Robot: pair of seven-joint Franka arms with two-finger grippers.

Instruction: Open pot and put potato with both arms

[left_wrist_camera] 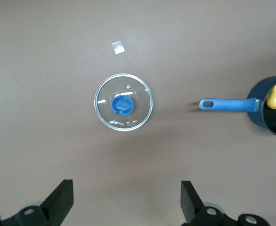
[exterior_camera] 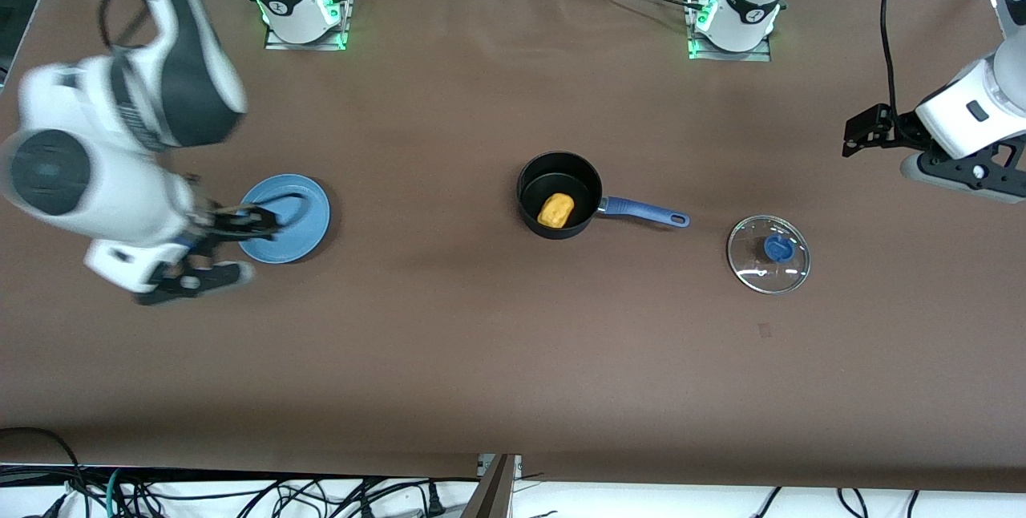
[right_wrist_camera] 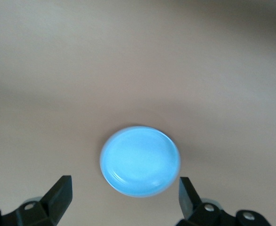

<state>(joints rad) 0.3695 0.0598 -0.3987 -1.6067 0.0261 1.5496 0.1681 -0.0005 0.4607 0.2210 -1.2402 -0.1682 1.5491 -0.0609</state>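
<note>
Front view shows potato [exterior_camera: 555, 210] inside the uncovered pot [exterior_camera: 559, 195], lid [exterior_camera: 768, 253] aside; left gripper [left_wrist_camera: 126, 203] and right gripper [right_wrist_camera: 124, 199] spread, empty: only retreat appears to remain.

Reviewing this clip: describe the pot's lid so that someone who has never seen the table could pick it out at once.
Start at the black pot in the middle of the brown table, with the potato inside. Follow its blue handle toward the left arm's end; the lid lies flat on the table just past the handle's tip, slightly nearer the front camera. Unlike the solid blue plate, it is clear glass with a small blue knob.
</note>
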